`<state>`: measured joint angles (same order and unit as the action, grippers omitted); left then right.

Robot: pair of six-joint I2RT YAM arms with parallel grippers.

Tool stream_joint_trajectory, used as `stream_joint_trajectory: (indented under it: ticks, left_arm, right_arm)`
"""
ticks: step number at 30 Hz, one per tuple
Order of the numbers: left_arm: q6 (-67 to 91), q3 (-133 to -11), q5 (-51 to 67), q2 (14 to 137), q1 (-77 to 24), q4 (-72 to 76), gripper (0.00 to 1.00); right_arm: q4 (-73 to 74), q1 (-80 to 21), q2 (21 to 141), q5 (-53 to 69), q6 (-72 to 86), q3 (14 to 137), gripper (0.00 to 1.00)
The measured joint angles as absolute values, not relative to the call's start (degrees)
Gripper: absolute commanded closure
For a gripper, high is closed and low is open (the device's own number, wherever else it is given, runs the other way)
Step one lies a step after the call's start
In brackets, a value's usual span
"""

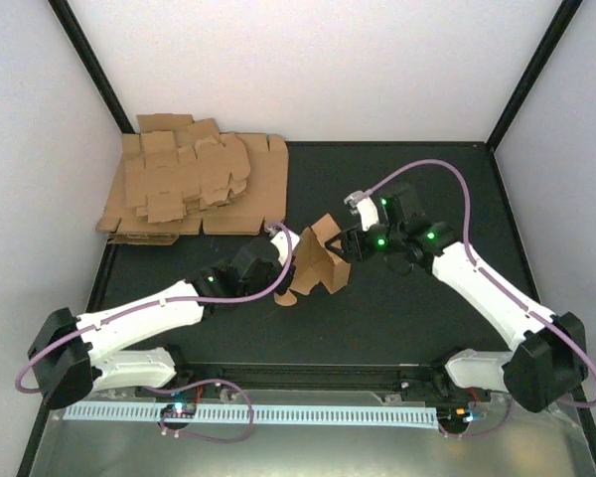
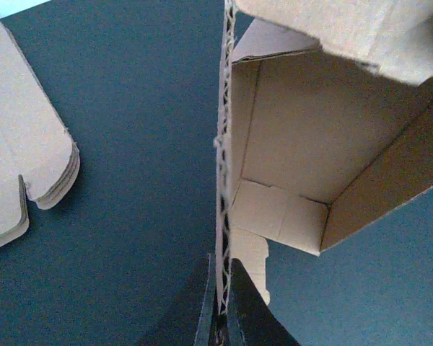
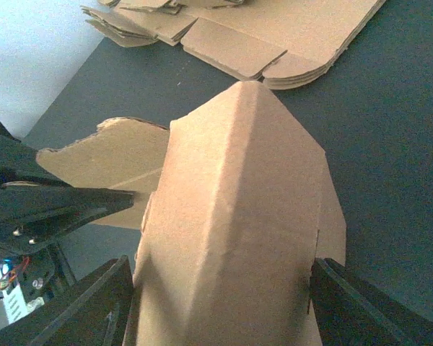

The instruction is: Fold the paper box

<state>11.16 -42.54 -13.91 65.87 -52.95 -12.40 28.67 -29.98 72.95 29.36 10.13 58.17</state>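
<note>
The paper box [image 1: 318, 266] is a brown cardboard piece, partly folded and standing upright mid-table between the two arms. My left gripper [image 1: 286, 245] is shut on one thin panel edge; in the left wrist view its jaws [image 2: 221, 292] pinch the corrugated edge, and the box's hollow inside [image 2: 310, 144] opens to the right. My right gripper [image 3: 220, 306] straddles the box's creased outer wall [image 3: 238, 216] from the other side. Its fingers [image 3: 94, 310] stand wide, close against the two side edges, without a visible squeeze.
A thick pile of flat brown cardboard sheets [image 1: 194, 184] lies at the back left, its edges also in the wrist views [image 2: 22, 173] [image 3: 274, 29]. The left gripper's dark body [image 3: 50, 209] sits just left of the box. White walls ring the black mat [image 1: 407, 318].
</note>
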Motion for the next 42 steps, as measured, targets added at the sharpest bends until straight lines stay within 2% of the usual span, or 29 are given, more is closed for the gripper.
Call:
stream_joint_trajectory:
  ticks: [7,15,20,32,42]
  left_arm:
    - [11.2,-42.5,-13.3,65.9,-52.9,-12.4,0.98]
    - [11.1,-42.6,-13.2,65.9,-52.9,-12.4,0.98]
    - [11.1,-42.6,-13.2,65.9,-52.9,-12.4,0.99]
    - [11.1,-42.6,-13.2,65.9,-52.9,-12.6,0.98]
    - [11.1,-42.6,-13.3,65.9,-52.9,-13.0,0.99]
  right_arm:
    - [30.0,-30.2,68.1,26.6,9.4,59.6,0.28]
    - [30.3,-30.2,68.5,26.1,9.0,62.0,0.49]
    - [30.8,-30.2,70.5,27.6,8.8,63.4,0.55]
    - [33.3,-31.2,73.3,28.5,7.2,63.6,0.65]
    - [35.0,-33.2,74.9,25.3,5.8,65.8,0.65]
